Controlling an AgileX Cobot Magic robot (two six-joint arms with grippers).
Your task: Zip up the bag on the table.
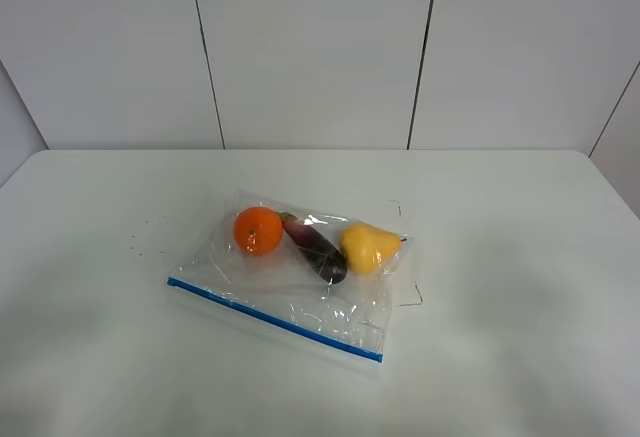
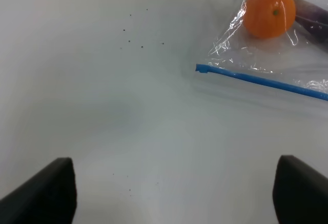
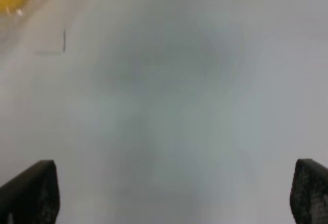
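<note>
Crinkly clear bag [image 1: 300,272], matte white table [image 1: 520,307], perhaps smooth

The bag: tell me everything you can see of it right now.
The bag is clear, crinkly plastic, lying flat on the white table. A thin blue zipper strip runs along its near edge. Inside, side by side, are an orange fruit, a dark purple eggplant-like item and a yellow pear-like fruit. Neither tool touches it.
</note>
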